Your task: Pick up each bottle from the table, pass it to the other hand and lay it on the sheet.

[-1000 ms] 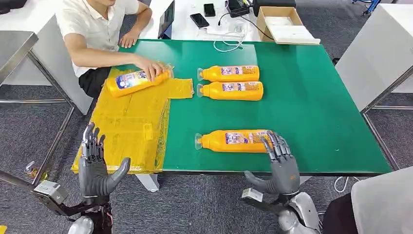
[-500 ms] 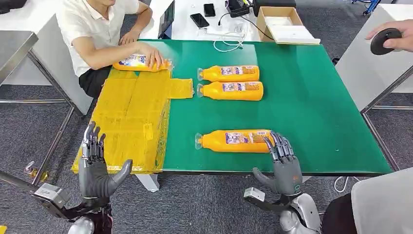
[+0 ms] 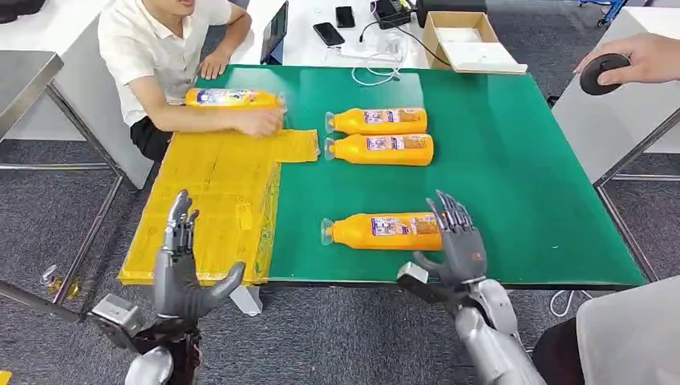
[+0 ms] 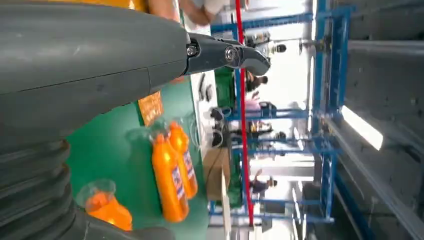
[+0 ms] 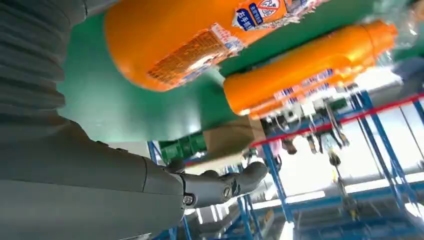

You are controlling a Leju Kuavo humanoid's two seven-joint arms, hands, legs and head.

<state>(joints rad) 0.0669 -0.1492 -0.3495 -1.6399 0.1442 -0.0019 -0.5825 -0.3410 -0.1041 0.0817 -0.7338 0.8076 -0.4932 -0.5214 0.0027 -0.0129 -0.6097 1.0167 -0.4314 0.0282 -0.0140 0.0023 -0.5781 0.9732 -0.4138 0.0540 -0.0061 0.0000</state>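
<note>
While both hands hover at the desk's near edge with nothing in them, the right hand (image 3: 459,245) stands upright with fingers (image 3: 449,210) spread, just at the base end of the nearest bottle (image 3: 383,231), which lies on its side on the green desk (image 3: 513,176) close to that edge. The left hand (image 3: 180,265) is raised, fingers apart, over the near end of the yellow sheet (image 3: 212,200) that covers the desk's left side. From here the grip looks risky: the bottle is round and smooth, so fingers closing on its end alone could roll it or push it off the near edge; a hold nearer its middle seems safer. Two more bottles (image 3: 377,135) lie side by side toward the desk's middle, caps pointing left. A fourth bottle (image 3: 228,98) rests at the far left corner just beyond a person's hand (image 3: 261,122), which lies across the sheet's far end and could get in the way of laying bottles there. Beyond the far edge sit a box (image 3: 469,40), phones and cables.
</note>
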